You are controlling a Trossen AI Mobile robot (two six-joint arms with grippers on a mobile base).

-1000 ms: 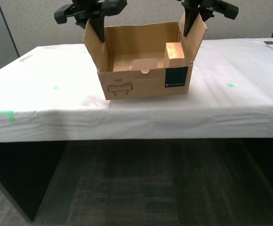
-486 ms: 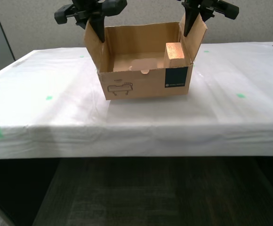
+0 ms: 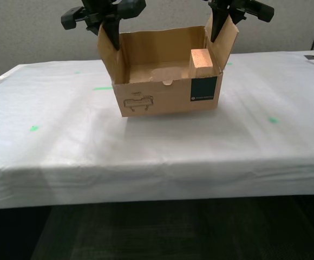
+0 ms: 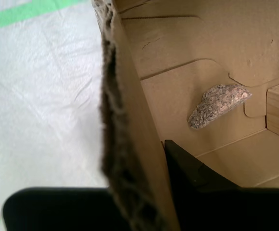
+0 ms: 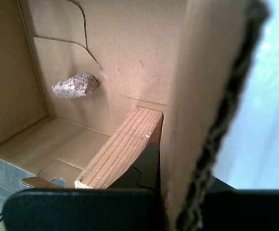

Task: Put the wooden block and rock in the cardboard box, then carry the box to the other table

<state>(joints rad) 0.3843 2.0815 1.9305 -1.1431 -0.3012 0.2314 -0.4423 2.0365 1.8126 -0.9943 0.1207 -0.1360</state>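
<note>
- The cardboard box [image 3: 168, 81] is over the middle of the desk [image 3: 146, 141], which is covered by a wrinkled whitish sheet; I cannot tell whether its underside touches the sheet.
- My first claw [image 3: 220, 24] pinches the side flap at the exterior view's right, one finger inside the box and one outside the flap, as my first wrist view shows.
- My second claw [image 3: 112, 30] pinches the flap at the exterior view's left in the same way, the cardboard edge running between its two dark fingers [image 4: 197, 178].
- The wooden block [image 3: 202, 58] stands inside the box, in the corner by the flap that my first claw holds, just behind the front wall with the dark teal label [image 3: 203, 88].
- The rock [image 5: 75, 86] lies on the box floor, apart from the block, nearer the middle of the box.
- A black line drawing [image 3: 138, 101] is printed on the front wall, towards the exterior view's left.
- Small green tape marks [image 3: 274, 119] dot the sheet on both sides of the box.
</note>
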